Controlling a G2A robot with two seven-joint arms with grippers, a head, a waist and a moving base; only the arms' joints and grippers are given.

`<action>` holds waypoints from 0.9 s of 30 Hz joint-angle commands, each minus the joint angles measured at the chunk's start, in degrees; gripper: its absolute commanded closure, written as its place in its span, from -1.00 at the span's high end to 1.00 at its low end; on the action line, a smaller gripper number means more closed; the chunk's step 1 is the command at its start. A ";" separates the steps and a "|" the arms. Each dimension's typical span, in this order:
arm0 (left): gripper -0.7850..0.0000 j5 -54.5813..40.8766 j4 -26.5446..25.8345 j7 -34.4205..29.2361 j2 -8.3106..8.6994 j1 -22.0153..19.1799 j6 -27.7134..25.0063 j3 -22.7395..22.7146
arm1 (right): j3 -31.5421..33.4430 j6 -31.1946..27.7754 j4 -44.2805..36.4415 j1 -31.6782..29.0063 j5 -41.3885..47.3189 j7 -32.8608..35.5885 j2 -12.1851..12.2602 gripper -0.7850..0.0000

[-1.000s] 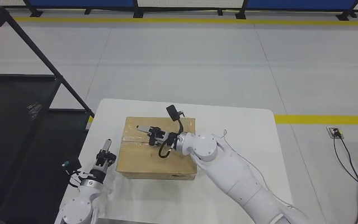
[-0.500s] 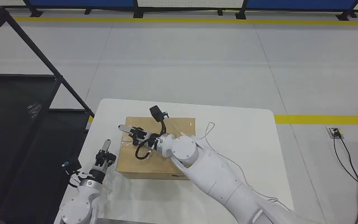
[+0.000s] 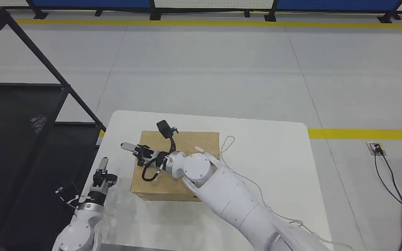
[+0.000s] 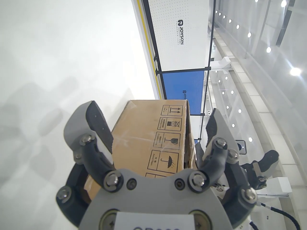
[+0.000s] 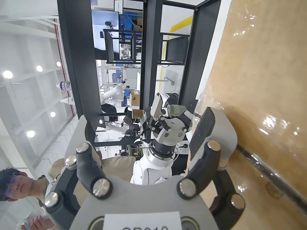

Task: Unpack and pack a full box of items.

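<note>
A closed cardboard box (image 3: 188,139), sealed with clear tape, sits on the white table (image 3: 270,150). My right gripper (image 3: 130,148) hangs open at the box's left edge, level with its top. In its own view, the right gripper (image 5: 146,132) has one finger (image 5: 203,130) right beside the taped box (image 5: 259,92), and nothing lies between the fingers. My left gripper (image 3: 101,164) stands open near the table's left edge, a little apart from the box. From that wrist, the left gripper (image 4: 156,125) points at the box's printed end (image 4: 165,132).
A black metal rack frame (image 3: 38,119) stands off the table's left side, close to the left arm. The table to the right of the box is crossed by my right arm. A thin cable (image 3: 225,143) loops by the box's far right corner.
My right gripper has travelled leftward across the box top to its left edge. The left gripper has drawn back to the left, away from the box.
</note>
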 commanded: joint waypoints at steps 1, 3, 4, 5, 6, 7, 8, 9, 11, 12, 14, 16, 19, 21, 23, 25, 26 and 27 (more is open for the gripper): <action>1.00 -0.13 0.14 -0.11 0.04 0.00 -0.12 -0.09 | 0.18 -0.64 1.13 0.20 0.07 -0.16 -0.58 1.00; 1.00 -0.27 0.19 -0.07 0.06 -0.01 -0.15 -0.10 | 0.35 -0.85 2.13 0.46 0.10 0.15 -1.10 1.00; 1.00 -0.31 0.18 -0.09 0.07 0.00 -0.18 -0.08 | 0.49 -0.84 2.62 0.69 0.09 0.42 -1.32 1.00; 1.00 -0.36 0.18 -0.16 0.08 0.00 -0.21 -0.07 | 0.65 -0.79 3.13 0.92 0.09 0.88 -1.48 1.00; 1.00 -0.36 0.17 -0.25 0.10 0.01 -0.24 -0.06 | 0.77 -0.65 3.55 1.18 -0.01 1.61 -1.61 1.00; 1.00 -0.44 0.17 -0.32 0.11 0.02 -0.27 -0.05 | 0.90 -0.45 3.95 1.53 -0.23 2.42 -1.69 1.00; 1.00 -0.41 0.14 -0.42 0.13 0.02 -0.31 0.02 | 1.14 -0.47 4.30 1.77 -0.33 2.84 -1.73 1.00; 1.00 -0.38 0.14 -0.51 0.14 0.01 -0.34 0.10 | 1.28 -0.49 4.57 1.96 -0.67 3.32 -1.75 1.00; 1.00 -0.35 0.20 -0.64 0.15 -0.08 -0.27 0.30 | 1.53 -0.25 4.85 2.20 -1.33 4.52 -1.73 1.00; 1.00 -0.29 0.22 -0.64 0.16 -0.14 -0.27 0.39 | 1.64 -0.13 5.00 2.28 -1.81 4.96 -1.68 1.00; 1.00 -0.27 0.21 -0.77 0.17 -0.22 -0.15 0.56 | 1.99 -0.03 5.10 2.25 -2.51 5.83 -1.49 1.00; 1.00 -0.22 0.16 -0.93 0.20 -0.28 -0.13 0.65 | 2.42 -0.05 5.16 2.12 -3.35 6.25 -1.18 1.00; 1.00 -0.06 0.15 -1.01 0.25 -0.32 -0.27 0.73 | 3.44 -0.35 4.86 1.66 -4.23 6.91 -0.45 1.00; 1.00 0.03 0.13 -1.09 0.28 -0.35 -0.14 0.83 | 4.27 -0.61 4.38 1.29 -4.93 6.94 0.19 1.00; 1.00 0.04 0.08 -1.13 0.29 -0.38 -0.11 0.97 | 5.17 -0.53 3.69 0.80 -5.81 6.58 0.95 1.00; 1.00 0.07 0.01 -1.14 0.31 -0.37 -0.11 1.09 | 6.24 -0.20 2.65 0.20 -6.51 6.57 1.81 1.00; 1.00 0.09 -0.03 -1.11 0.32 -0.37 -0.09 1.13 | 6.79 0.00 1.98 -0.17 -6.88 6.74 2.28 1.00; 1.00 0.09 -0.08 -1.06 0.32 -0.36 -0.06 1.19 | 7.39 0.33 1.30 -0.55 -7.24 6.89 2.77 1.00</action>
